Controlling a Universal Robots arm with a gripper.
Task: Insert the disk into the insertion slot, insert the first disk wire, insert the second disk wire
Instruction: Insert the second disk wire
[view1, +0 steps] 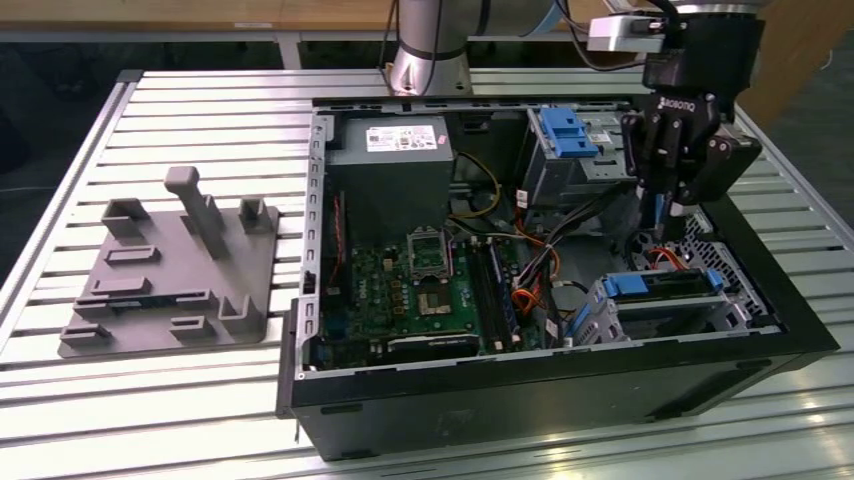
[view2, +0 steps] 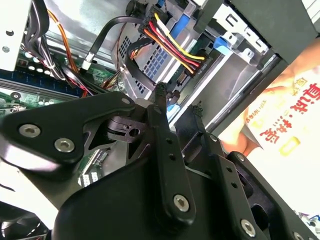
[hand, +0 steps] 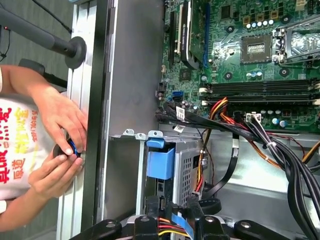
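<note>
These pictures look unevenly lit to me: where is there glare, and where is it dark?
In the exterior view the slatted table glares white in places, while the computer case is shaded inside; in the second wrist view a washed-out white patch lies beside the gripper; in the first wrist view the motherboard is evenly lit.

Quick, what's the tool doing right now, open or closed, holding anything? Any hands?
Tool: open, nothing between its fingers.
Person's hands: outside the case, together holding a small blue-ringed object.
</note>
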